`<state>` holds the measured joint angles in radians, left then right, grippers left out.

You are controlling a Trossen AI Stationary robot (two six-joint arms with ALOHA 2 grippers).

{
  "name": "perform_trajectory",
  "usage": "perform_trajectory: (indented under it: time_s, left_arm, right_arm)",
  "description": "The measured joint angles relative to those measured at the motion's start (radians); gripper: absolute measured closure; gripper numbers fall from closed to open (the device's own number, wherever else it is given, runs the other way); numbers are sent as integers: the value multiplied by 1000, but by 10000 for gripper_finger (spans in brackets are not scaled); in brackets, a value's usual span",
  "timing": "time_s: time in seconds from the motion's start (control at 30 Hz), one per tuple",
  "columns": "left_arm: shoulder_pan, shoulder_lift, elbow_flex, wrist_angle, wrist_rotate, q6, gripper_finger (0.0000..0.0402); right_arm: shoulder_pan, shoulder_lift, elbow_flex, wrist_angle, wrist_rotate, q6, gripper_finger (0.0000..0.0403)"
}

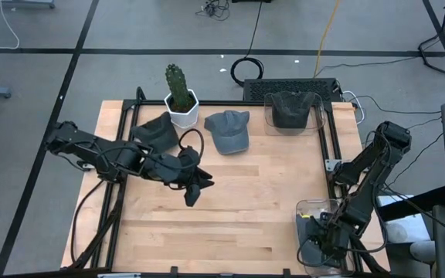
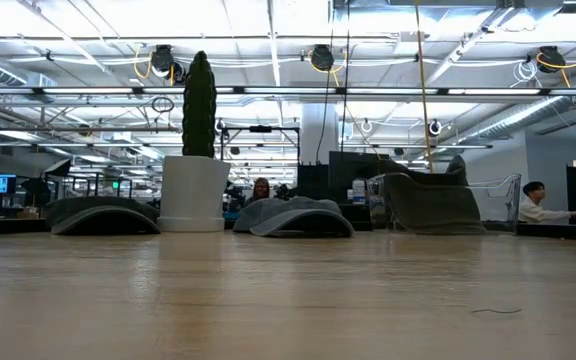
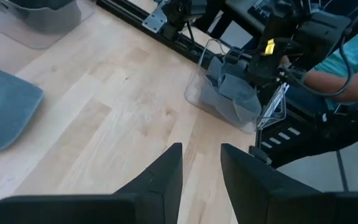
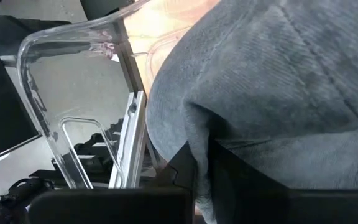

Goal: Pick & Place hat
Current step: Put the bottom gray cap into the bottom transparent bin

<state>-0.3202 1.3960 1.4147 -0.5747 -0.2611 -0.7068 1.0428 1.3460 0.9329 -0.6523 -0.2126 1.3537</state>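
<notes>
Pale wooden table (image 1: pixel 230 201) is seen from above, framed by black rails, on a grey floor with cables; a large open hall with ceiling lights is seen behind it in the low view.

Containers: two clear plastic bins are counted. One bin (image 1: pixel 292 110) stands at the far right of the table and holds a dark grey hat (image 1: pixel 290 108). The second bin (image 1: pixel 319 232) stands at the near right edge, and a grey hat (image 4: pixel 278 81) lies in it, filling most of the right wrist view beside the bin's clear wall (image 4: pixel 73 93).

Right gripper (image 1: pixel 321 234) is lowered into the near bin; a fold of the grey hat is seen pinched between its fingers (image 4: pixel 182 168), the jaws nearly together.

Left gripper (image 1: pixel 195 185) hangs over the middle of the table with its fingers (image 3: pixel 166 174) spread apart and nothing between them.

Loose on the surface: a blue-grey cap (image 1: pixel 229 130) at far centre and a dark cap (image 1: pixel 154 131) to its left, with a white pot (image 1: pixel 182 110) holding one cactus (image 1: pixel 178 85) between them, touching neither.

Count: four hats, two bins, one potted cactus.

A seated person (image 2: pixel 535 200) is noted at the right of the room.
</notes>
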Motion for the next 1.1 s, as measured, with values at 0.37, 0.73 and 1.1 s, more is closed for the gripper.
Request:
perform_trajectory:
  time_s: [0.37,0.73,1.1]
  left_arm:
    - [14,-2,0,0,-1,28,284]
    - [24,-2,0,0,1,40,284]
    - [30,-2,0,-1,55,49,284]
  right_arm:
    - [-3,-109,0,-50,-25,96,293]
    - [-3,-273,34,-111,86,279,343]
    - [-39,-227,185,-55,457,-33,371]
